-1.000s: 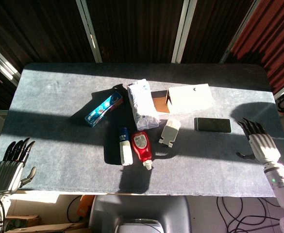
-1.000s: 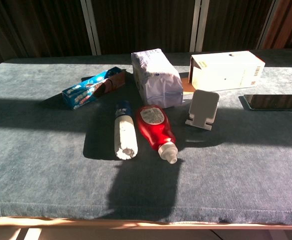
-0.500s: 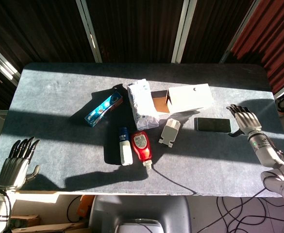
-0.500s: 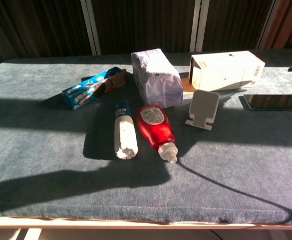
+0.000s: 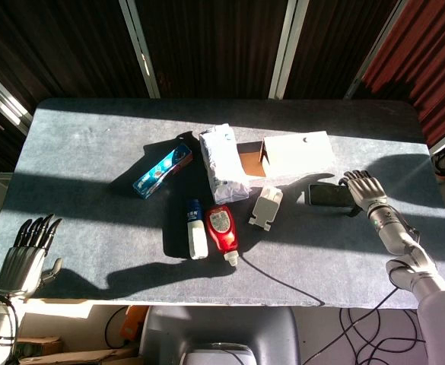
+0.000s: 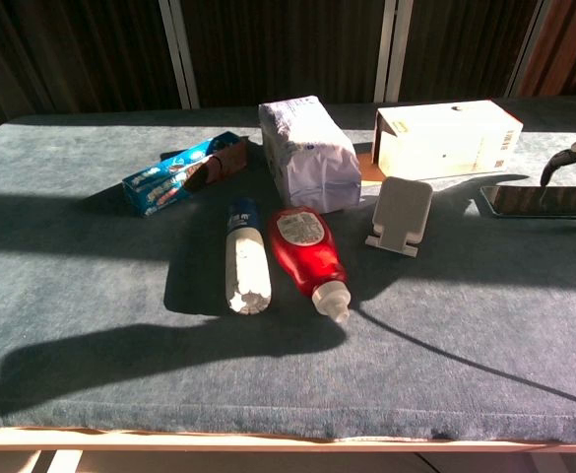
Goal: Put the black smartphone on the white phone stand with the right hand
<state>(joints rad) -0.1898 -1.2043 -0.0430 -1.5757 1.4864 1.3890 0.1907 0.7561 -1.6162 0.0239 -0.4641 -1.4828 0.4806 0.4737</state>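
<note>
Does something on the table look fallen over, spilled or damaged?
Two bottles lie on their sides near the middle: the red bottle and the white bottle beside it. No spill is visible. The cardboard box lies with one end open.

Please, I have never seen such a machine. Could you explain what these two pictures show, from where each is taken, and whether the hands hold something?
It is a robot with two arms ending in hands. One picture looks down from its head, the other forward from its chest. On the grey table lie a black phone, a white phone stand, a white box, a white packet, a blue box, a white bottle and a red bottle. The right hand is at the phone, which lies flat. The left hand holds nothing.
</note>
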